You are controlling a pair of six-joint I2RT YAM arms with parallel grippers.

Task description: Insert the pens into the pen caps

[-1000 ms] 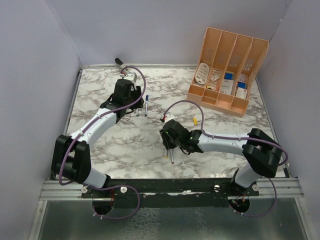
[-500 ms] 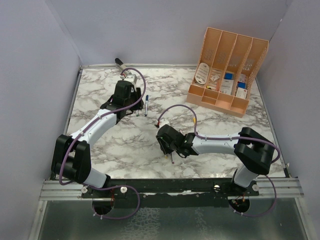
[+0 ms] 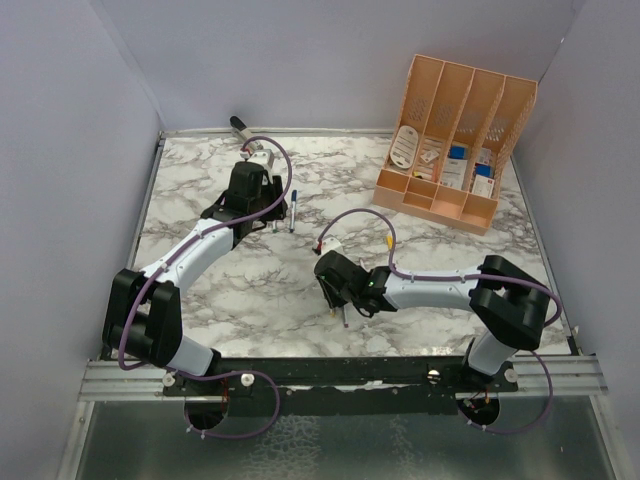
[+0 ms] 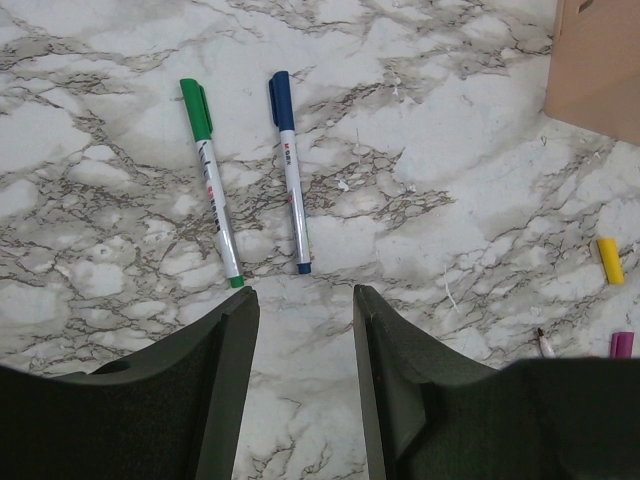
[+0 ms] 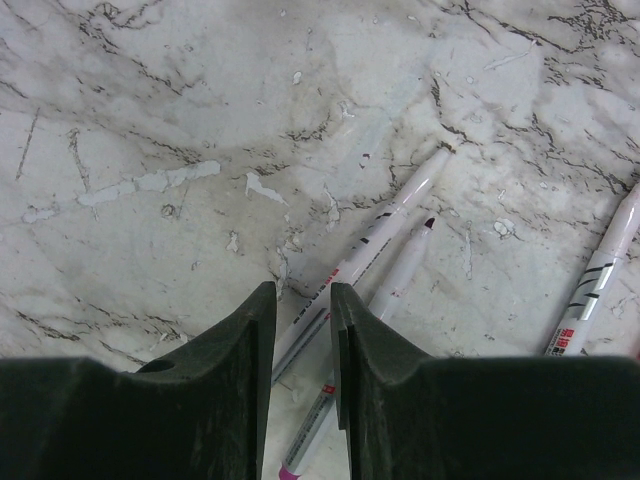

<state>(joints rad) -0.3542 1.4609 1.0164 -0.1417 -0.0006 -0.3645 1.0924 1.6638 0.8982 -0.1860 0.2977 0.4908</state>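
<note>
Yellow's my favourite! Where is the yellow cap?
In the left wrist view, the yellow cap lies at the right edge, just above the pink cap.

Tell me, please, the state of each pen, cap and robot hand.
Green-capped silver pen: capped, lying flat.
Blue-capped silver pen: capped, lying flat.
Small yellow plastic cap: loose, on no pen.
Small magenta plastic cap: loose.
Two bare-tipped silver pens: uncapped, lying flat.
Left hand: open, empty.
Right hand: open, astride one uncapped pen.
</note>
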